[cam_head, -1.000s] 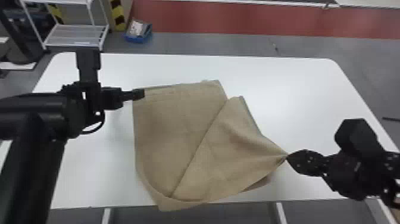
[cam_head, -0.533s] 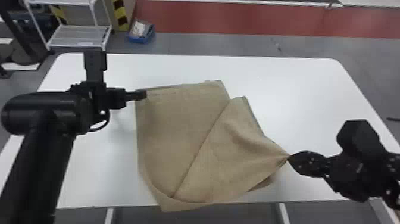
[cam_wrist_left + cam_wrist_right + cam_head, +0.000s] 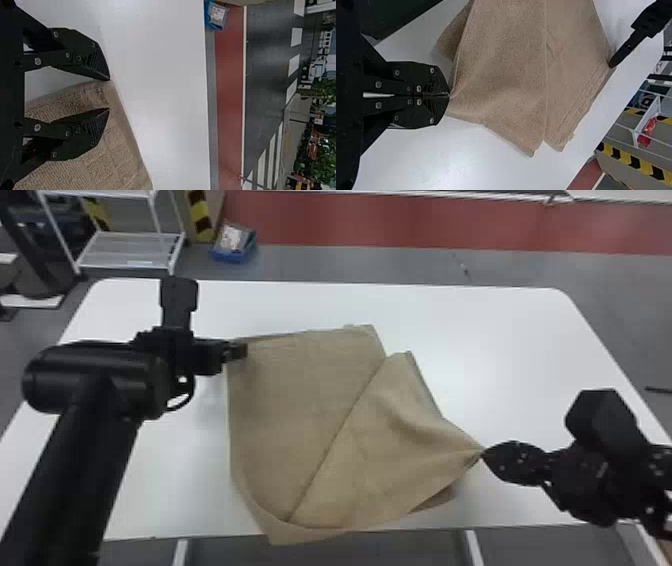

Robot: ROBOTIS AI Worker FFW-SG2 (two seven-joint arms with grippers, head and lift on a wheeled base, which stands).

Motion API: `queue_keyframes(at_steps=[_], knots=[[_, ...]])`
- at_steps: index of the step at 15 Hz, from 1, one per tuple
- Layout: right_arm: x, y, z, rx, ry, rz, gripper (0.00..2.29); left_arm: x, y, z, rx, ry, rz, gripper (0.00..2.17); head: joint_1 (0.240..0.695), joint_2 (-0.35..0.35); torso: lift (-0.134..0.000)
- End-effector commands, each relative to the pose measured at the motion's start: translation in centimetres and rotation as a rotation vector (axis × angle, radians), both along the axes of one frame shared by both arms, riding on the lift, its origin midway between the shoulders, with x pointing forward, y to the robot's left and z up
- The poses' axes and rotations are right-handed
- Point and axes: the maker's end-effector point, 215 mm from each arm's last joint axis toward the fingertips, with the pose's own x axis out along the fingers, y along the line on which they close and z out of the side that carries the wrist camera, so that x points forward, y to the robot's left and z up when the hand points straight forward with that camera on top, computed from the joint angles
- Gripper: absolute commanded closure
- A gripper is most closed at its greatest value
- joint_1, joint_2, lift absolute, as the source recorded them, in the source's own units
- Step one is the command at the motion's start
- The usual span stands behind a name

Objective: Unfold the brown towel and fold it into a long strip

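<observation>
Compared with one second ago, we see the left wrist and forearm swung toward the brown towel (image 3: 300, 415), while the fingertips of the left gripper (image 3: 242, 350) have shifted only slightly. We find the right gripper (image 3: 485, 455) in nearly the same place as it was.

We see the towel spread on the white bench (image 3: 500, 340), partly unfolded. One layer lies across it in a slanting flap, and the lowest corner reaches just past the near edge of the bench. On the right side, the cloth is drawn into a point toward the right gripper.

In the left wrist view, we notice that the left gripper (image 3: 109, 94) has its two fingers partly open at the far left corner of the towel, and we cannot tell whether they touch the cloth. In the right wrist view, the right gripper (image 3: 449, 95) has its fingers pressed together, and it pinches a small part of the towel between the tips.

Behind the bench, we see a white shelf rack (image 3: 125, 250) on the left, and a blue box (image 3: 233, 255) on the floor to the right of it, near a yellow-and-black striped post (image 3: 200, 215).
</observation>
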Motion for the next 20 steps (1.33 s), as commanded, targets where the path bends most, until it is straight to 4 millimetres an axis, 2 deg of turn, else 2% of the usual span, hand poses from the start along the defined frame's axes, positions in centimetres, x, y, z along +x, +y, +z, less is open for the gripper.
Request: queue_keyframes(at_steps=[1, 2, 6, 9, 11, 12, 15, 17, 20], knots=[[0.2, -0.7, 0.2, -0.001, -0.004, -0.012, 1.5, -0.2, 0.1, -0.3, 0.021, 0.009, -0.001, 2.07, 0.695, -0.083, -0.123], [0.6, -1.0, 0.3, 0.001, -0.011, -0.019, 1.5, -0.4, 0.2, -0.7, 0.027, 0.019, 0.006, 2.15, 0.695, -0.084, -0.123], [2.2, -3.9, 1.4, -0.007, -0.051, -0.083, 1.5, -0.9, 1.6, -1.0, 0.031, 0.026, 0.029, 2.15, 0.695, -0.097, -0.123], [5.5, -8.5, 1.8, -0.032, -0.1, -0.19, 1.5, -0.7, 5.2, -0.1, 0.013, 0.015, 0.121, 2.15, 0.695, -0.107, -0.123], [7.2, -10.5, 1.8, -0.043, -0.111, -0.229, 1.5, -1.8, 6.9, -0.4, 0.015, 0.06, 0.158, 2.15, 0.695, -0.112, -0.123], [8.2, -11.1, 2.3, -0.041, -0.125, -0.247, 1.5, -2.1, 7.6, 0.2, 0.009, 0.054, 0.173, 2.15, 0.695, -0.113, -0.123], [9.7, -12.7, 3.2, -0.056, -0.146, -0.291, 1.5, -4.2, 10.4, 0.8, -0.008, 0.061, 0.249, 2.15, 0.695, -0.115, -0.123], [9.1, -13.6, 3.1, -0.055, -0.134, -0.306, 1.5, -7.0, 12.5, 0.4, -0.029, 0.07, 0.305, 2.15, 0.695, -0.101, -0.123], [8.3, -15.1, 3.2, -0.052, -0.124, -0.329, 1.5, -11.7, 14.5, -0.1, -0.093, 0.1, 0.356, 2.15, 0.695, -0.092, -0.123]])
